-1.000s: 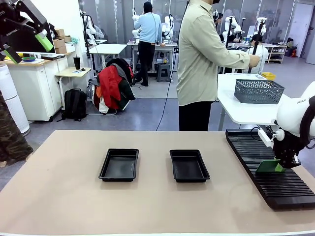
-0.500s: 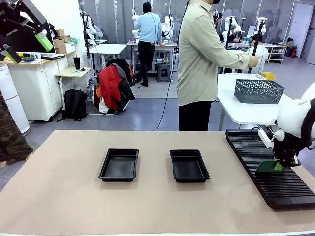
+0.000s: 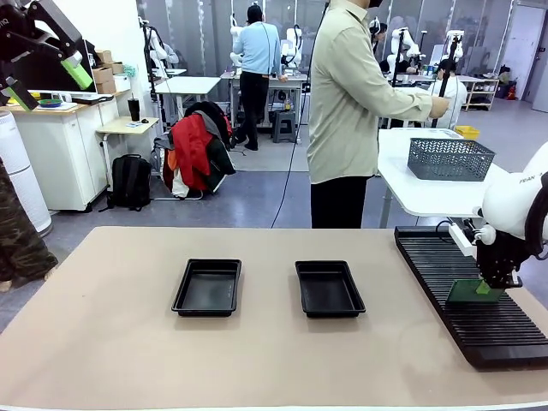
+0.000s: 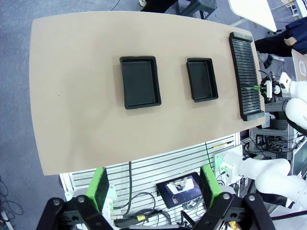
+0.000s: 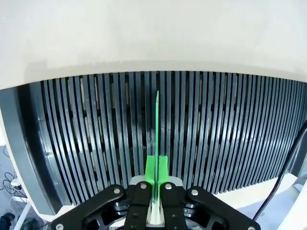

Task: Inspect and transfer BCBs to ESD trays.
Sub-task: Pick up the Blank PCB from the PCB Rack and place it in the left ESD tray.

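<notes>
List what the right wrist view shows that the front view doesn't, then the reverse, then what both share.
Right wrist view: the thin green rectangular board seen edge-on, a narrow line running along the slots of the long black ribbed rack, with the right gripper shut on its near edge. Front view: two shallow black plastic trays lying empty mid-table, a person turned toward a grey wire-mesh basket, and the raised left gripper open. Both: the right gripper holding that board at the rack.
</notes>
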{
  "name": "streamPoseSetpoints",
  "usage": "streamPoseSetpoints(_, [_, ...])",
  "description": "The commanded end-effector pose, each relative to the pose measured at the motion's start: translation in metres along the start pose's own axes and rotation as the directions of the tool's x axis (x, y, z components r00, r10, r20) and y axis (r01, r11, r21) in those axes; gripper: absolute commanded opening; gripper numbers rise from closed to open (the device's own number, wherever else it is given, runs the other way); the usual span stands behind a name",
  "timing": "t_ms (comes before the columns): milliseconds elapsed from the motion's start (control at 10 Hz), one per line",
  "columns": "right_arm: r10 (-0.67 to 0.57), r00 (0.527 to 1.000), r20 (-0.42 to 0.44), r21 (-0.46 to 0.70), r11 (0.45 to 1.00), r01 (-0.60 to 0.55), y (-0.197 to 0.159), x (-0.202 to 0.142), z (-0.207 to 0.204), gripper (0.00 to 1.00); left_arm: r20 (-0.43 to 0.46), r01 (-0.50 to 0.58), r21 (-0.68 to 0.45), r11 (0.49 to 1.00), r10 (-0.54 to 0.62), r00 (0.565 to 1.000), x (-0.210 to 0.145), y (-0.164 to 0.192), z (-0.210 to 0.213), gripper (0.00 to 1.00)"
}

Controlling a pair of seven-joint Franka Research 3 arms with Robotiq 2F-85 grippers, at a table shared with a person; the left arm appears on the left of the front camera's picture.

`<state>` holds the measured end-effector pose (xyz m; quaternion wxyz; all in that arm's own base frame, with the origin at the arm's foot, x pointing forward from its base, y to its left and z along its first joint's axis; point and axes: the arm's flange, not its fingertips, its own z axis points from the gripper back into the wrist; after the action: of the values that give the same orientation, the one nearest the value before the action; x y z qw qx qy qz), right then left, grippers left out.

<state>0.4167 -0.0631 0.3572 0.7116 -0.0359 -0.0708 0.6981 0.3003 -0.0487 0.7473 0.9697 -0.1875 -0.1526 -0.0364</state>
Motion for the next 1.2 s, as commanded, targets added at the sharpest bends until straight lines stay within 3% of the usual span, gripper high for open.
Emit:
streamPoseSetpoints(0, [-0.012,0.999,-0.037,0.010,1.000,0.012,0.003,0.001,0.007,0.00,0.002,-0.002,-0.001,1.000,0.002,1.000,0.000,0.000,0.000,1.00])
streamPoseSetpoints(200, [-0.026,0.999,-0.040,0.002,1.000,0.026,0.003,-0.002,0.033,0.00,0.002,-0.002,-0.001,1.000,0.002,1.000,0.000,0.000,0.000,1.00])
streamPoseSetpoints(700, [-0.062,0.997,0.043,-0.003,0.998,0.063,0.007,-0.014,0.163,0.00,0.002,-0.002,-0.001,1.000,0.002,1.000,0.000,0.000,0.000,1.00])
streamPoseSetpoints(1100, [-0.093,0.994,0.053,0.004,0.996,0.093,-0.001,-0.021,0.248,0.00,0.002,-0.002,-0.001,1.000,0.002,1.000,0.000,0.000,0.000,1.00])
